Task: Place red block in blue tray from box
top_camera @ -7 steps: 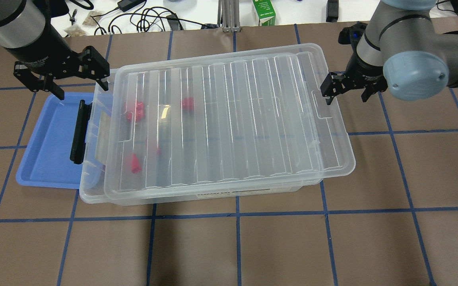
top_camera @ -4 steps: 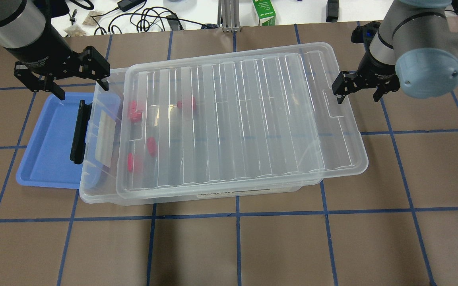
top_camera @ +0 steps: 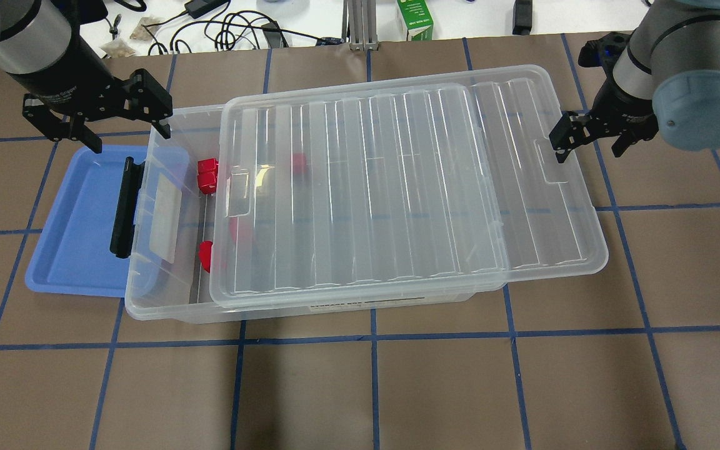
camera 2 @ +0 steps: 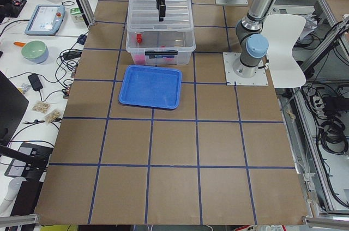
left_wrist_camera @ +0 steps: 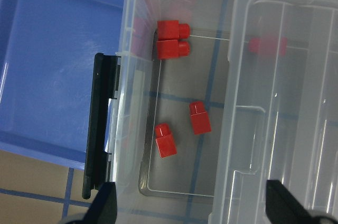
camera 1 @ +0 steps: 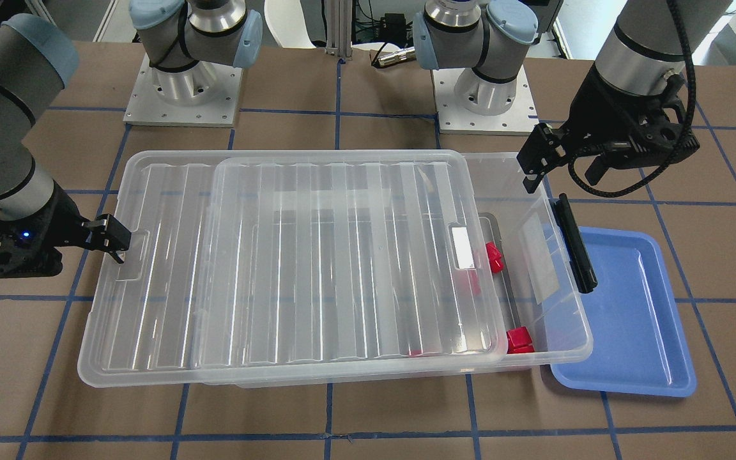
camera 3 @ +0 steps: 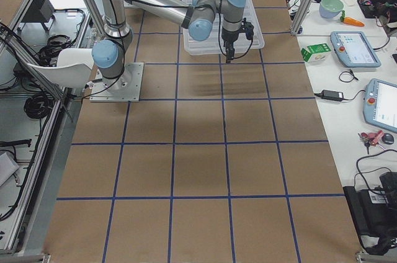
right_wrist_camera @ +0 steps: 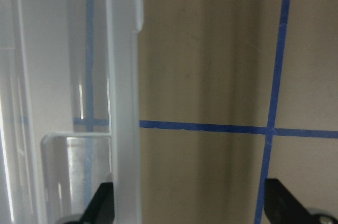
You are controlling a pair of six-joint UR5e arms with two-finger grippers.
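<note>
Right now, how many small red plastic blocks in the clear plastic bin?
5 red blocks. Two touching at the clear bin's latch end, two apart on open floor, one under the ribbed clear lid; more may hide there.

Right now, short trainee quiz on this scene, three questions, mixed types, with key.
1. True or false: the lid fully covers the box.
2. The blue tray lies: A) at the box's latch end, B) on the lid, C) inside the box.
3. In the left wrist view, how many red blocks lie clear of the lid?

Key: 1 false; 2 A; 3 four.
</note>
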